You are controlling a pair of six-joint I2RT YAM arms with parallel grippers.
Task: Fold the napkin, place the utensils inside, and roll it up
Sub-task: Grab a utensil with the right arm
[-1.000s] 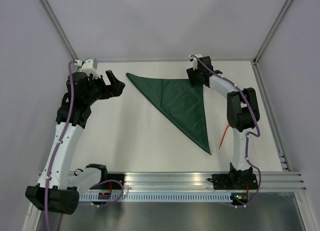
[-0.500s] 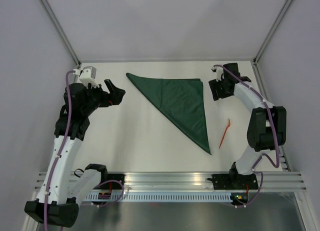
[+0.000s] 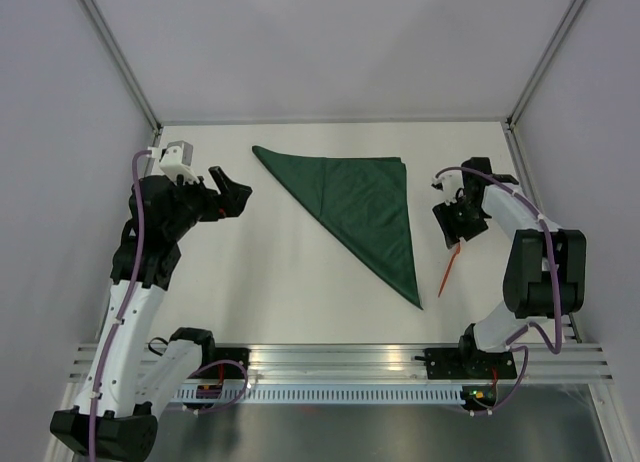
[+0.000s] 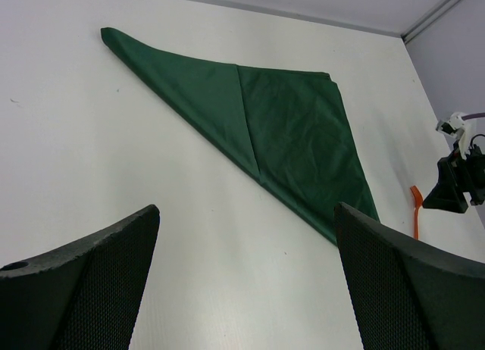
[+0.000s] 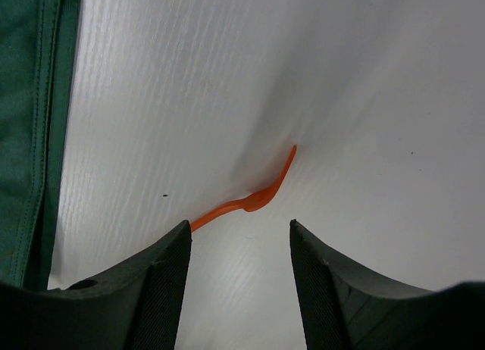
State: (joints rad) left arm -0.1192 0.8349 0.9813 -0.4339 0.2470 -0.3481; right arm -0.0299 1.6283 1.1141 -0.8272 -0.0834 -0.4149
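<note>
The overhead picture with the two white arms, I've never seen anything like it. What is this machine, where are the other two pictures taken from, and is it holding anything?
Those are two robot arms bolted to the near edge of a white table, each ending in a two-fingered pincer. The overhead picture comes from a fixed camera above and behind them. The other two come from cameras on the wrists, so the dark shapes at the bottom are each arm's own fingers. On the table lies a green napkin folded into a triangle, with a thin orange utensil to its right. The left pincer is open, left of the napkin. The right pincer is open over the utensil. Neither holds anything.
</note>
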